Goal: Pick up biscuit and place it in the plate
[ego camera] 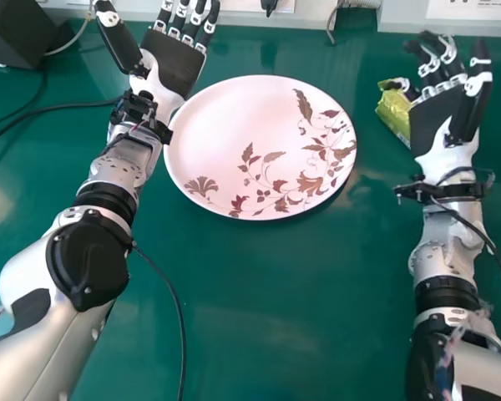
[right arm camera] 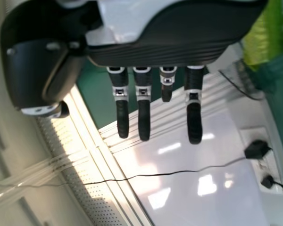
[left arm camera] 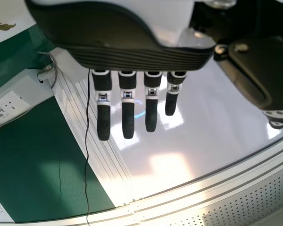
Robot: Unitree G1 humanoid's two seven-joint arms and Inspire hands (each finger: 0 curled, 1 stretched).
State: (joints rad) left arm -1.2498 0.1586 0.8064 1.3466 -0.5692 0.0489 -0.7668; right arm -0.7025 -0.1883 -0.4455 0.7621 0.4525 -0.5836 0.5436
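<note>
The biscuit, in a yellow-green packet (ego camera: pixel 393 112), lies on the table right of the plate in the head view. My right hand (ego camera: pixel 435 119) is over its right part and hides some of it; whether they touch I cannot tell. The right wrist view has the right hand (right arm camera: pixel 144 113) with relaxed, extended fingers, and the packet (right arm camera: pixel 266 35) beside it. A round white plate (ego camera: pixel 225 134) with brown leaf patterns lies mid-table. Beside its upper left rim is my left hand (ego camera: pixel 174 65), open and holding nothing; the left wrist view has the left hand (left arm camera: pixel 128 113) with straight fingers.
A dark box (ego camera: pixel 18 32) stands at the table's far left corner, with black cables (ego camera: pixel 50 109) running across the left side. White socket strips (ego camera: pixel 451 15) line the far edge. Green table surface (ego camera: pixel 259 309) lies between my forearms.
</note>
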